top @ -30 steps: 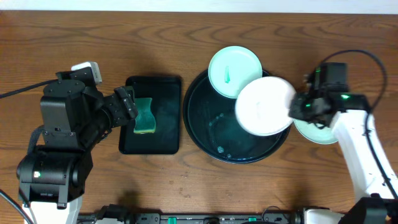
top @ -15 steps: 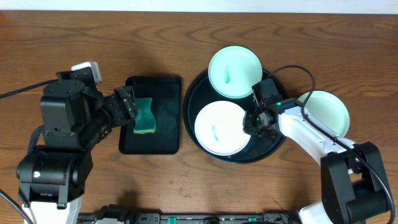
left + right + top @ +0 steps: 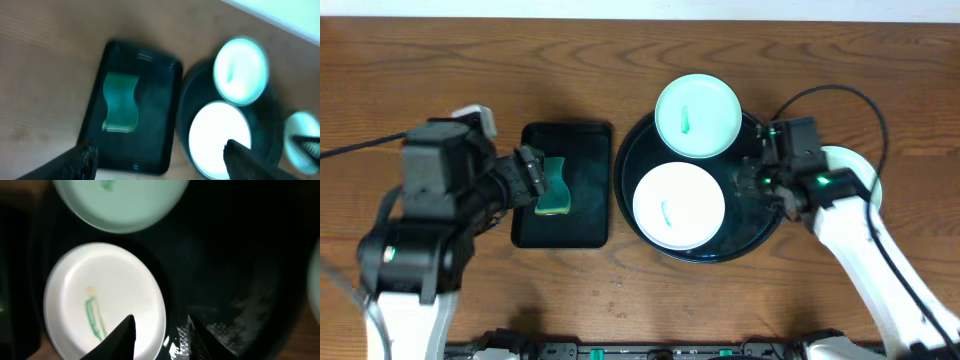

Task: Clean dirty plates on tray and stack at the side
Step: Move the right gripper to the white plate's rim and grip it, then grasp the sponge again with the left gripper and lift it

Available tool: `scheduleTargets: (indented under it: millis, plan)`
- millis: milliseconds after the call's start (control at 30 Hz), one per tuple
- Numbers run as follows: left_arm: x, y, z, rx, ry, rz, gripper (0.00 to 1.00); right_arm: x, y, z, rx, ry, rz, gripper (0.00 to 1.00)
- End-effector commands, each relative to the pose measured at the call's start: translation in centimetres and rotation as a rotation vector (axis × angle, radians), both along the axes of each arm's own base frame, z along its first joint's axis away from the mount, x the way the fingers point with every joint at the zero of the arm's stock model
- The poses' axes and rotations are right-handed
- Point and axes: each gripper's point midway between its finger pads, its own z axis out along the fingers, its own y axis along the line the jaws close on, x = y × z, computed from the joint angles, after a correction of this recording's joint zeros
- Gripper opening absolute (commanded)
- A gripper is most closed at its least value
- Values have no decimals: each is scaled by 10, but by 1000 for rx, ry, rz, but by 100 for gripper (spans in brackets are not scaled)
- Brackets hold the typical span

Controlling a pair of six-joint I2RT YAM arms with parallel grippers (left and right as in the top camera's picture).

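Right claw [image 3: 160,322], parted and empty beside the smeared white plate [image 3: 678,206] lying in the tray [image 3: 740,235] right of the desk's middle, suggests cleaning is about to start: next, the wide-open left claw [image 3: 160,145] must grasp the sponge [image 3: 552,187].

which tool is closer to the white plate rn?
Right. The right tool sits at the white plate's right edge, over the tray; the left tool hovers by the sponge, left of the tray.
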Motion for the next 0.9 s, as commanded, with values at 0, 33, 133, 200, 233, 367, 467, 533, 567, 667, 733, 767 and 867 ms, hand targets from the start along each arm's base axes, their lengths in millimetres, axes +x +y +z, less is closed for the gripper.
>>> scheduleTargets:
  millis: [0,33,133,200,233,367,467,533,567,667,733,767,867]
  plan:
    - [6,-8,-29,-24,136,-25,81,1,-5,18,-42,-65,49,31]
    - [6,-9,-36,-29,171,-27,81,0,-6,18,-42,-61,49,31]
    - [6,-11,-59,-25,270,-32,80,-4,-6,12,-48,-32,50,30]
    - [8,-13,-76,-16,337,-45,74,-6,-7,7,-53,-13,51,29]
    - [9,-15,-87,-5,376,-54,72,-7,-7,5,-55,-4,51,29]
    - [13,-2,-131,115,533,21,72,-7,-6,-2,-58,21,54,28]
    - [18,14,-163,197,633,120,72,-8,-5,-6,-61,36,59,28]
    - [27,13,-185,204,673,119,71,-10,-4,-8,-65,48,65,28]
    - [33,13,-197,214,684,112,70,-11,-3,-9,-66,52,68,28]
    - [49,11,-224,221,690,94,65,-13,0,-10,-67,58,79,28]
    - [53,10,-238,222,706,93,56,-14,1,-11,-68,60,81,28]
    - [55,9,-245,221,714,92,56,-15,1,-11,-68,63,81,28]
    - [63,8,-259,234,708,56,55,-16,0,-12,-70,71,81,27]
